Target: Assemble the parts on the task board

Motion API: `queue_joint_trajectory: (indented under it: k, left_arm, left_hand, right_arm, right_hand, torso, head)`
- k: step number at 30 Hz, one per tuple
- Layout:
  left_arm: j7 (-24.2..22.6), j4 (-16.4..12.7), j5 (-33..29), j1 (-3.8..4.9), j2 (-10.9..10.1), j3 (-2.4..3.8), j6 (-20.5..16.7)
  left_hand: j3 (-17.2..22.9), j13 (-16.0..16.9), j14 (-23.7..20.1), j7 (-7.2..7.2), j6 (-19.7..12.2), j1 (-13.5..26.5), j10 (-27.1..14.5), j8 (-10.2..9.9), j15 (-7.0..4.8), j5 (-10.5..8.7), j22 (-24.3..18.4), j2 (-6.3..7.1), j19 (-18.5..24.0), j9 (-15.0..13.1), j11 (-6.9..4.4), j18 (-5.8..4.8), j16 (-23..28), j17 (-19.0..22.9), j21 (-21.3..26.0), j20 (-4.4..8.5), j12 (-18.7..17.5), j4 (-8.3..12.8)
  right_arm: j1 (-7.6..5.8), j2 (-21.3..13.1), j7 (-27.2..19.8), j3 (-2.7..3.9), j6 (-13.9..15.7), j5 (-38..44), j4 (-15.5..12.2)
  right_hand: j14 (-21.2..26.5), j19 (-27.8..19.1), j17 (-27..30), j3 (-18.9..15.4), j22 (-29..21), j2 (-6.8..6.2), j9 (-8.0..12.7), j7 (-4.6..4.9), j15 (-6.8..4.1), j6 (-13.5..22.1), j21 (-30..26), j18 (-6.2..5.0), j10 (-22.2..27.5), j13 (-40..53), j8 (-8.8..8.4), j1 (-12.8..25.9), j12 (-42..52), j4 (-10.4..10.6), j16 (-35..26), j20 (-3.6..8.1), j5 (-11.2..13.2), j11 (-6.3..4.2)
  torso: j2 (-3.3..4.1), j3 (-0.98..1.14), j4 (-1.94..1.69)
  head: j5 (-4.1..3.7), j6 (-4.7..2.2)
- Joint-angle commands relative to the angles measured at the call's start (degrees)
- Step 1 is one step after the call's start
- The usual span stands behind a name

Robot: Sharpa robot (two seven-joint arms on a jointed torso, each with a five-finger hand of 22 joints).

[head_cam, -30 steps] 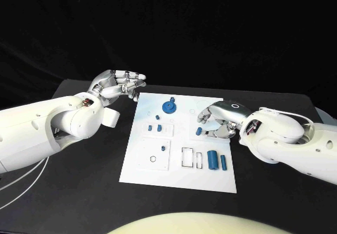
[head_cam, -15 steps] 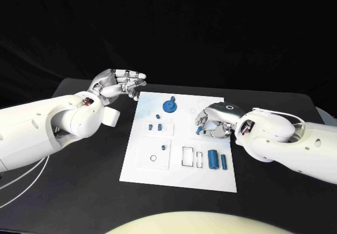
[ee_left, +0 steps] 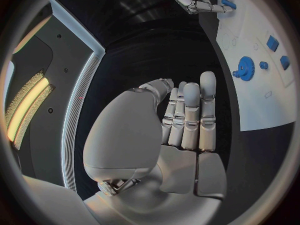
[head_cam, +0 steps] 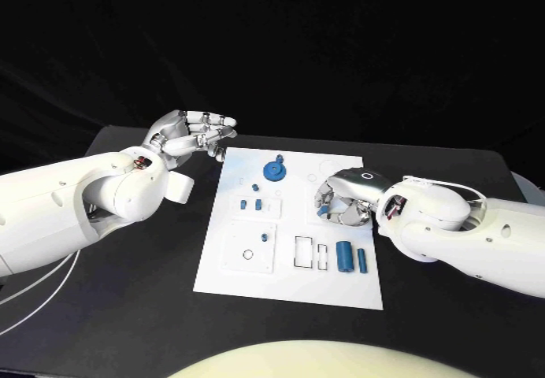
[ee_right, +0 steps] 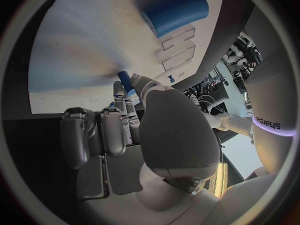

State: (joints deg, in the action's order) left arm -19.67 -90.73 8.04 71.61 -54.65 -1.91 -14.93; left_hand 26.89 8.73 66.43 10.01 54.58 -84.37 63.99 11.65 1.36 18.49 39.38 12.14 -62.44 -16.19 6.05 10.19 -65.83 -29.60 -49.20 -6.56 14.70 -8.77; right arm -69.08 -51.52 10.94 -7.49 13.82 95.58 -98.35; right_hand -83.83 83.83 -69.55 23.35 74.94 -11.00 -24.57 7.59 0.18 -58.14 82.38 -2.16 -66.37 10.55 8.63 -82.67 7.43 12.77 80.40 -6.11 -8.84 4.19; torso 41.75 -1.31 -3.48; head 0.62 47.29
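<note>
While the right hand (head_cam: 344,197) pinches a small blue peg (head_cam: 323,212) over the white board (head_cam: 293,276), the left hand (head_cam: 195,135) hangs off the board's far left corner.

Board lies mid-surface (head_cam: 136,315). On it: a blue gear (head_cam: 274,171) near the far edge, with a small blue knob (head_cam: 256,188) just beside it; two small blue blocks (head_cam: 259,205) in the middle left; two blue cylinders (head_cam: 350,259) side by side near the right edge, next to empty rectangular slots (head_cam: 305,253). Right arm (head_cam: 465,232) overhangs the board's right edge. Right hand: fingers curled in, peg held at the tips; right wrist view shows the peg (ee_right: 125,80) between fingertips (ee_right: 119,91) close above the board, a large blue cylinder (ee_right: 173,12) beyond. Left hand: holds nothing, fingers bent together in the head view; left wrist view shows them straight, side by side (ee_left: 190,116), above bare surface beside the board, gear (ee_left: 245,67) well apart.
</note>
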Motion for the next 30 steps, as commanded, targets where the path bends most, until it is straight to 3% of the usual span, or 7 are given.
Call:
queue_joint_trajectory:
  k: [1, 5, 8, 9, 14, 21, 30]
  left_arm:
    - [-0.2, -0.1, -0.3, 0.02, 0.0, 0.03, 0.8]
    - [-0.2, -0.1, -0.3, 0.02, 0.0, 0.03, 0.9]
    - [-0.2, 0.0, -0.3, 0.02, 0.0, 0.03, 0.8]
    - [-0.1, 0.0, -0.3, 0.02, 0.0, 0.03, 0.8]
    - [-0.1, 0.0, -0.3, 0.02, 0.1, 0.03, 0.8]
    - [-0.1, 0.2, -0.3, 0.02, 0.2, 0.03, 0.9]
    - [-0.2, 0.7, -0.3, 0.01, 0.6, 0.03, 1.0]
  left_hand:
    - [0.2, 0.1, -0.5, 0.26, -0.2, -0.3, -0.2, 0.3, 0.06, 0.26, -0.1, 0.0, 0.1, 0.0, -0.06, 0.37, 0.3, 0.1, 0.3, 0.27, 0.3, 0.1]
    - [0.2, 0.1, -0.5, 0.26, -0.2, -0.3, -0.2, 0.3, 0.06, 0.26, -0.1, 0.0, 0.1, 0.0, -0.06, 0.37, 0.3, 0.1, 0.3, 0.27, 0.3, 0.1]
    - [0.2, 0.1, -0.5, 0.26, -0.2, -0.3, -0.2, 0.3, 0.06, 0.26, -0.1, 0.0, 0.1, 0.0, -0.06, 0.37, 0.3, 0.1, 0.3, 0.27, 0.3, 0.1]
    - [0.2, 0.1, -0.5, 0.26, -0.2, -0.3, -0.2, 0.3, 0.06, 0.26, -0.1, 0.0, 0.1, 0.0, -0.06, 0.37, 0.3, 0.1, 0.3, 0.27, 0.3, 0.1]
    - [0.2, 0.1, -0.5, 0.26, -0.2, -0.3, -0.2, 0.3, 0.06, 0.26, -0.1, 0.0, 0.1, 0.0, -0.06, 0.37, 0.3, 0.1, 0.3, 0.27, 0.3, 0.1]
    - [0.2, 0.1, -0.5, 0.26, -0.2, -0.3, -0.2, 0.3, 0.06, 0.26, -0.1, 0.0, 0.1, 0.0, -0.06, 0.37, 0.3, 0.1, 0.3, 0.27, 0.3, 0.1]
    - [0.3, 0.2, -0.5, 0.25, -0.2, -0.3, -0.3, 0.3, 0.05, 0.26, -0.1, -0.07, 0.1, 0.1, -0.07, 0.38, 0.3, 0.1, 0.3, 0.27, 0.5, 0.1]
  right_arm:
    - [0.12, 0.2, 0.3, -0.07, -0.9, 0.9, 0.1]
    - [0.14, 0.2, 0.6, -0.07, 0.0, 1.3, 0.1]
    - [0.14, 0.2, 0.7, -0.07, 1.1, 1.4, 0.1]
    - [0.14, 0.2, 0.6, -0.07, 1.6, 1.5, 0.0]
    - [0.15, 0.0, 0.1, -0.07, 4.7, 1.5, -0.6]
    - [-0.12, -1.6, -0.2, 0.24, 8.7, 1.4, -3.5]
    - [-1.37, -2.4, -0.7, 0.77, 10.6, -0.1, -9.5]
  right_hand:
    - [-2.2, 3.3, -0.1, 0.7, 12.1, 0.22, -0.2, 0.05, -0.42, -0.9, 0.5, 0.59, -0.7, -0.1, 0.42, -0.5, 0.2, 0.0, 0.4, 0.43, 0.4, 0.06]
    - [-2.2, 3.7, -0.4, 2.2, 12.5, 1.53, -0.5, -0.19, -0.63, -2.3, 1.2, 0.75, -1.7, -0.1, 1.15, -1.0, 0.3, -0.1, 0.6, 0.6, 0.7, -0.2]
    - [-2.3, 3.8, -0.5, 3.7, 12.6, 2.36, -0.8, -0.37, -0.85, -2.7, 1.6, 0.83, -2.4, -0.1, 1.49, -1.6, 0.3, -0.7, 0.7, 0.79, 3.8, -0.41]
    - [-2.3, 3.9, -0.5, 4.5, 12.8, 3.07, -1.1, -0.54, -0.97, -3.2, 2.0, 0.91, -3.1, 0.0, 1.88, -1.8, 0.5, -0.9, 0.7, 0.88, 4.0, -0.61]
    - [-2.3, 4.2, -0.5, 5.6, 13.1, 3.61, -1.8, -0.91, -1.28, -3.7, 2.6, 1.06, -4.4, 0.3, 2.66, -1.8, 0.7, -1.5, 0.8, 1.13, 3.9, -1.01]
    - [-2.3, 4.3, -0.6, 6.0, 13.3, 3.28, -2.3, -1.03, -1.44, -3.8, 3.0, 1.13, -4.9, 0.4, 3.13, -1.6, 0.6, -2.0, 0.8, 1.3, 3.8, -1.19]
    - [-2.3, 4.4, -0.7, 6.3, 13.4, 2.75, -2.8, -0.98, -1.51, -3.8, 3.2, 1.18, -5.1, 0.5, 3.52, -1.7, 0.4, -2.8, 0.9, 1.41, 3.6, -1.24]
  torso:
    - [0.02, 0.01, 0.01]
    - [0.03, 0.02, -0.05]
    - [0.0, 0.01, -0.08]
    - [0.0, -0.01, -0.08]
    - [0.03, 0.02, -0.06]
    - [-0.1, -0.01, -0.04]
    - [-0.15, -0.04, 0.07]
  head:
    - [-0.01, -0.02]
    - [-0.02, 0.01]
    - [-0.07, 0.05]
    - [-0.1, 0.04]
    - [0.0, 0.06]
    - [0.11, 0.13]
    - [0.61, 0.03]
